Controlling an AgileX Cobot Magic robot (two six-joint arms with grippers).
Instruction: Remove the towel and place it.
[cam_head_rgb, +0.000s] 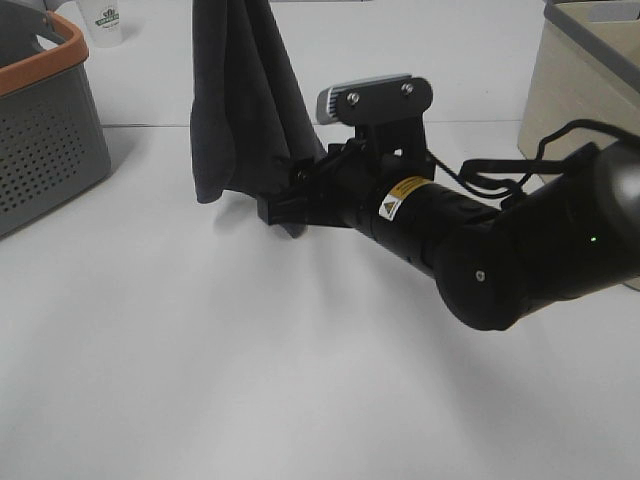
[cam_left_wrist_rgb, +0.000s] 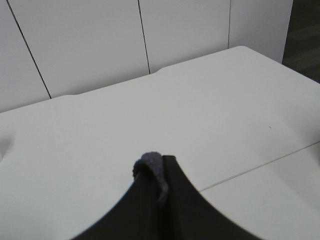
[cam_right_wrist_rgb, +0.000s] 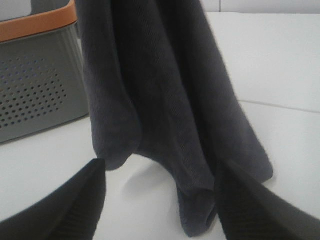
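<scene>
Towel (cam_head_rgb: 245, 100) hanging over the worktop (cam_head_rgb: 250, 350), right of the grey basket (cam_head_rgb: 50, 140).
I read the left claw (cam_left_wrist_rgb: 161, 172) as clamped together on a pinch of the cloth; right claw (cam_right_wrist_rgb: 160, 170) stands wide apart down low, straddling the lower folds without gripping them.

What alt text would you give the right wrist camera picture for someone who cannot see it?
A dark charcoal towel hangs in loose folds, its lower ends dropping between the right gripper's two open jaws. Beyond it stands a grey perforated basket with an orange rim, on a white table.
</scene>
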